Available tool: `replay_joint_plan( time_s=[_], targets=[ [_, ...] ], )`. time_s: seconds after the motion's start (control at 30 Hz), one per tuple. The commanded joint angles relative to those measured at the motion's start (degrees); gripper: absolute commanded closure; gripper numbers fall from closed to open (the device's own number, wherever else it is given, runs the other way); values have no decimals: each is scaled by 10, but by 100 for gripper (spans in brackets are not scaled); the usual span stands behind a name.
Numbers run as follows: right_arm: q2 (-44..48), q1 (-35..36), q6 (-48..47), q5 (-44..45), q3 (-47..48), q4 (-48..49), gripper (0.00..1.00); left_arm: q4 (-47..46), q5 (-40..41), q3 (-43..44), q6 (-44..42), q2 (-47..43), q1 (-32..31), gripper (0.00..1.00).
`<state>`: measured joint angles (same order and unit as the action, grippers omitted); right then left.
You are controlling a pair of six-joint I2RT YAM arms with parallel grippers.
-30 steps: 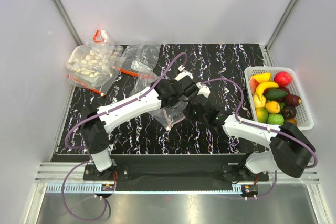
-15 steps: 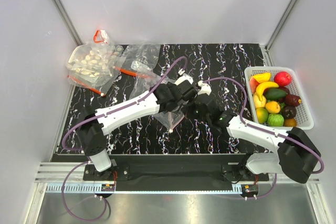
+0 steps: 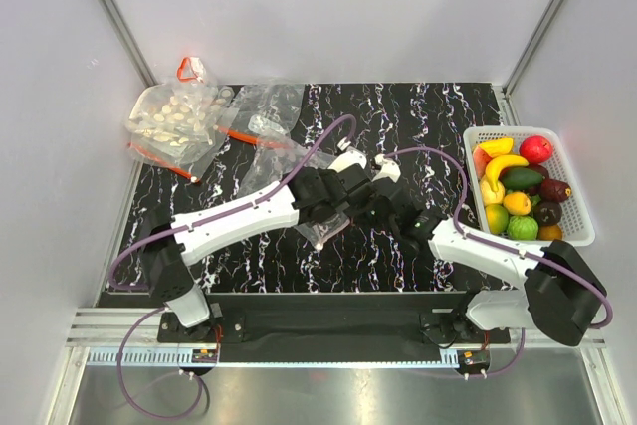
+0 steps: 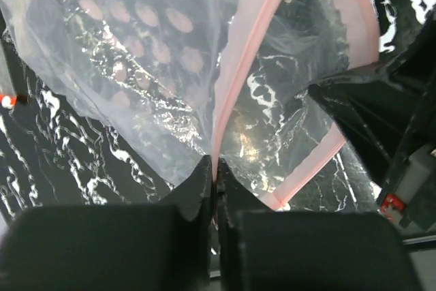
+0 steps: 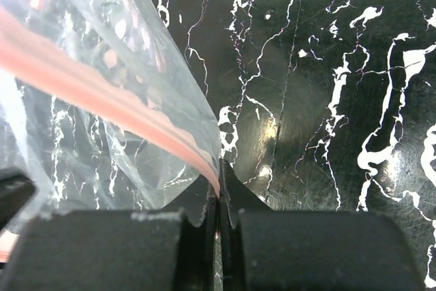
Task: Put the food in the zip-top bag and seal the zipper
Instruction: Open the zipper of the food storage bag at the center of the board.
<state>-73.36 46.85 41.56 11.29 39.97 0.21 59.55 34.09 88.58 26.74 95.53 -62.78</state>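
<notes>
Your left gripper (image 4: 214,172) and right gripper (image 5: 218,180) are each pinched shut on the bag's (image 4: 129,73) zipper (image 4: 251,46), mid-table between them. The food (image 3: 520,191) lies in the basket (image 3: 577,191) at the right.

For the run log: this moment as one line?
left end effector: shut on zipper; right end effector: shut on zipper; food: in basket; zip-top bag: unsealed

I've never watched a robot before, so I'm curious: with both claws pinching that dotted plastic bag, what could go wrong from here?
1. The left claw and right claw each pinch only the thin zipper strip of the floppy bag; it could slip free.
2. The food sits in the basket and both claws are occupied; releasing one to fetch it may let the mouth sag shut.
</notes>
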Motion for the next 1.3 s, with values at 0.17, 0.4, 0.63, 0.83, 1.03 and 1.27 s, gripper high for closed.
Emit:
replay_joint_plan(
  time_s=[0.17, 0.4, 0.63, 0.83, 1.03, 1.27],
  targets=[
    [-32, -38, -10, -33, 24, 7, 100, 58, 63, 69, -6, 3, 0, 100],
    [-76, -63, -24, -65, 54, -21, 99, 156, 67, 192, -13, 88, 0, 100],
    [-51, -67, -56, -46, 58, -53, 71, 124, 36, 207, -34, 123, 7, 100],
    [0, -79, -84, -56, 57, -104, 44, 74, -27, 196, -52, 132, 26, 100],
    [90, -92, -90, -44, 37, -153, 38, 9, -102, 146, -57, 118, 68, 100],
    [159, -117, -100, -7, 45, -227, 39, -41, -138, 106, -60, 106, 86, 100]
  ],
)
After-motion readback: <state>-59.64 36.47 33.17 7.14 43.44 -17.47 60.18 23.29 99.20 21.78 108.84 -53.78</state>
